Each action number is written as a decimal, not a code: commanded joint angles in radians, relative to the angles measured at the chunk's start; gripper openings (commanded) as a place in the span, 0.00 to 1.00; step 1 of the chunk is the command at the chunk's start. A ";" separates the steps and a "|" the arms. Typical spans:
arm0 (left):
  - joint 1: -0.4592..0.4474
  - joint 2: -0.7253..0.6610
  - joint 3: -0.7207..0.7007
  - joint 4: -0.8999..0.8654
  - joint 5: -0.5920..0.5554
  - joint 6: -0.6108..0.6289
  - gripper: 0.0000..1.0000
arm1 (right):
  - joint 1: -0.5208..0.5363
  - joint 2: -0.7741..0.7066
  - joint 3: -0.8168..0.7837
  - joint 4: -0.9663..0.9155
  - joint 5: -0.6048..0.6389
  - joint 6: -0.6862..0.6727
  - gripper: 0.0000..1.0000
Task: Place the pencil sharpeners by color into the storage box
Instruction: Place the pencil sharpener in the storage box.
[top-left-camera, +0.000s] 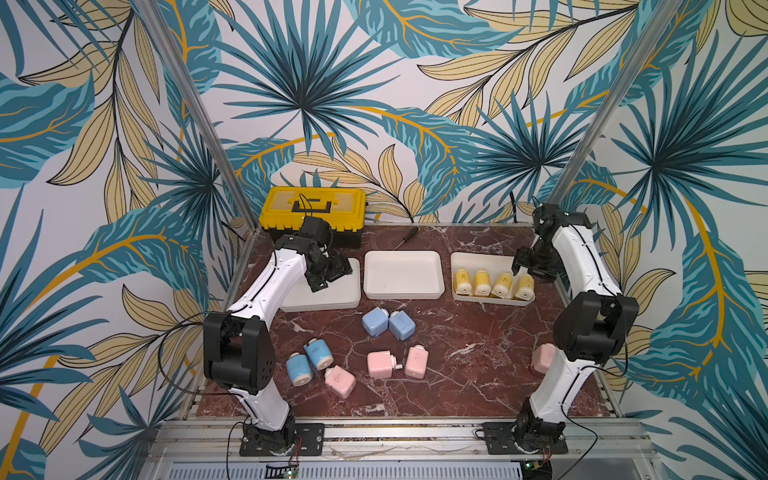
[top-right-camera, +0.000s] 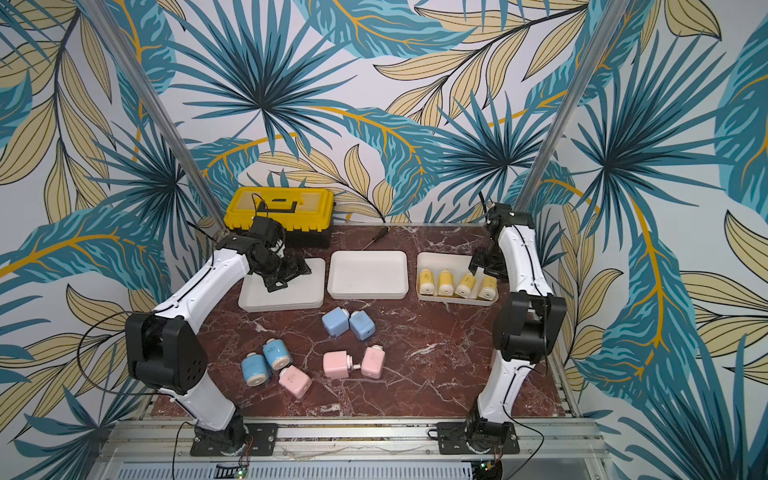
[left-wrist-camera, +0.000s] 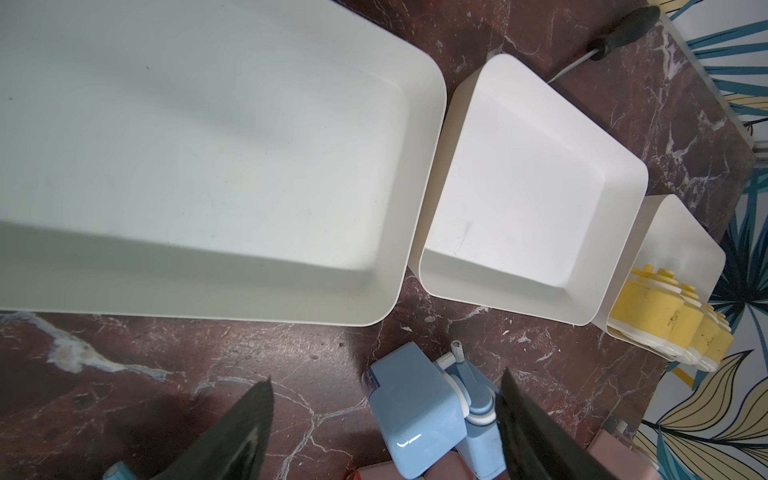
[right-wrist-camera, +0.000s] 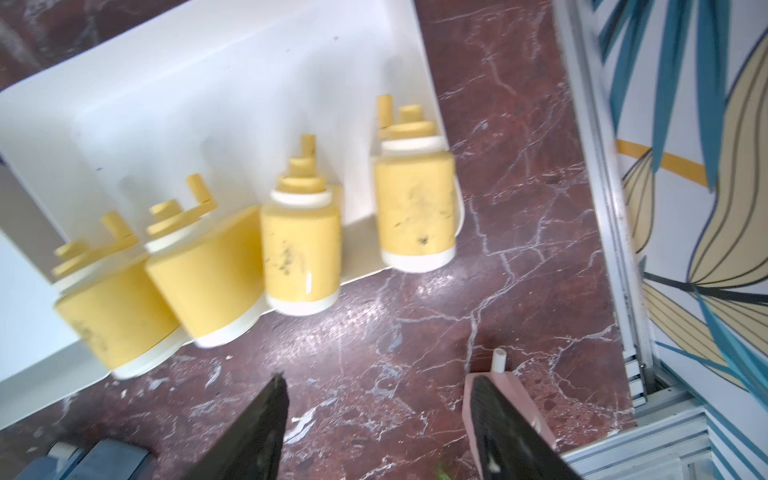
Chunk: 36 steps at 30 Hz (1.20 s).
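Four yellow sharpeners (top-left-camera: 493, 284) fill the right tray (top-left-camera: 461, 259); blue (top-left-camera: 387, 324) and pink (top-left-camera: 398, 363) lie mid-frame.
Both grippers, left (top-left-camera: 328, 277) and right (top-left-camera: 524, 266), gape empty; these look light, stiff, glossy, so pinching flat body sides seems safest, avoiding cranks.

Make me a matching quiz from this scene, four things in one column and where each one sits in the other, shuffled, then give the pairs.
Things
1. yellow sharpeners
2. screwdriver
3. yellow toolbox
4. middle tray

Places
A. back of the table on the left arm's side
B. between the two other white trays, nothing in it
C. in a row in the tray under the right gripper
D. on the table behind the middle tray

Pairs: 1-C, 2-D, 3-A, 4-B
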 joint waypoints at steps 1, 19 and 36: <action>0.008 -0.036 -0.013 0.012 0.006 -0.002 0.86 | 0.053 0.036 -0.015 -0.034 -0.060 0.067 0.72; 0.007 -0.047 -0.031 0.014 0.006 0.004 0.86 | 0.070 0.229 0.103 -0.063 -0.023 0.093 0.70; 0.007 -0.040 -0.023 0.014 0.007 -0.009 0.86 | 0.033 0.326 0.131 -0.044 -0.049 0.001 0.65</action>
